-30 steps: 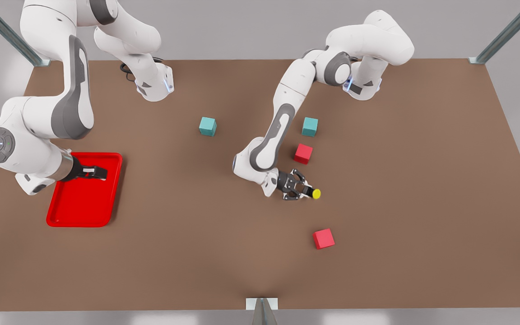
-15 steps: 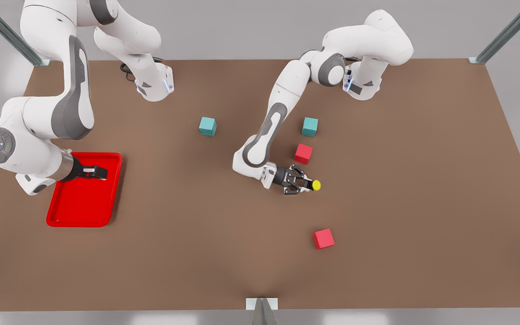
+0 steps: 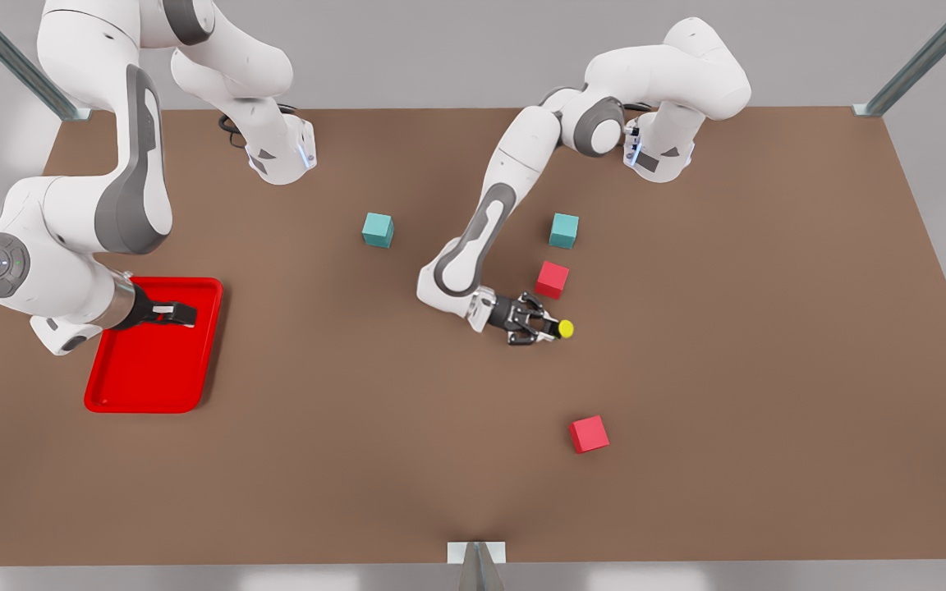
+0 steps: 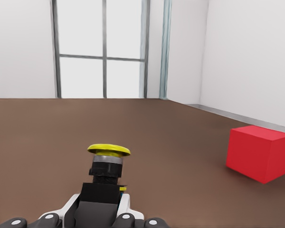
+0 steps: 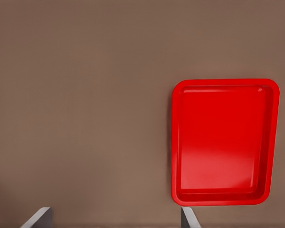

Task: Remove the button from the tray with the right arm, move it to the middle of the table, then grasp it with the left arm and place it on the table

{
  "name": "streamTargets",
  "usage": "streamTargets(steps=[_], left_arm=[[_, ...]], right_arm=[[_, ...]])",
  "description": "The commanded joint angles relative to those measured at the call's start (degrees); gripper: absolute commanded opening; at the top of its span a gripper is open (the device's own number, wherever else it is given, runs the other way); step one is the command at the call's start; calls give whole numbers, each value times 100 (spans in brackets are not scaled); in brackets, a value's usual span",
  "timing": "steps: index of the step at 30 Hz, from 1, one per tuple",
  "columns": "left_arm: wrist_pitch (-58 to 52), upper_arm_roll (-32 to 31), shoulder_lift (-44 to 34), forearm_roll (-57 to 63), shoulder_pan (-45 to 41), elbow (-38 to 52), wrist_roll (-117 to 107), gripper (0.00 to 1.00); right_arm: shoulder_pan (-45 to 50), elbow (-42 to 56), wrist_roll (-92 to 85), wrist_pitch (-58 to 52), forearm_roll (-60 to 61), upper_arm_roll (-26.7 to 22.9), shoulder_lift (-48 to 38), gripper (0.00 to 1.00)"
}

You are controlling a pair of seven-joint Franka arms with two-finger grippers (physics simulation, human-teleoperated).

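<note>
The button (image 3: 565,329) is held upright, yellow cap up and short black base down, so its long axis is stood straight off the table (image 3: 769,369) near the middle. Whether the base is touching the brown top or just above it can't be told tbh. It's gripped by the base in the left gripper (image 3: 553,328), which is laid out low and roughly level, pointed toward the front view's right. In the left wrist view the button (image 4: 109,151) is seen side-on with the fingers (image 4: 100,197) clamped on the black part, and a red cube (image 4: 259,152) is sat on the table further off. Just beside the button a red cube (image 3: 552,279) is found, with a teal cube (image 3: 563,230) past it, another red cube (image 3: 588,433) nearer the camera, and a second teal cube (image 3: 378,229) well apart toward the front view's left. Way over on that side the red tray (image 3: 153,369) is parked, with the right gripper (image 3: 169,313) hung over it, waiting, fingers spread wide. The table is flat matte brown with a grey surround and metal posts at the corners; white walls and a big window (image 4: 104,47) are seen behind.
</note>
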Motion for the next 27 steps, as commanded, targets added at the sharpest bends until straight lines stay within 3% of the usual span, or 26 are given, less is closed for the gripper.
streamTargets(steps=[1,15,16,17,22,27], left_arm=[[1,-6,-15,0,-34,0,-419,40],[2,-164,-50,-9,-113,0,-366,42],[1,-164,-67,-18,-121,0,-305,63],[1,-208,-85,-18,-148,0,-199,100],[-7,-252,-138,-62,-262,0,-85,100],[-183,-858,-683,-185,-614,-9,108,100]], right_arm=[[-12,3,-17,8,3,0,-7,100],[14,11,-8,-1,3,0,20,100],[23,12,-8,-1,3,0,20,100],[23,11,-8,-1,3,0,20,100],[14,11,-17,-1,3,0,20,100],[6,3,-17,-1,3,0,29,100]])
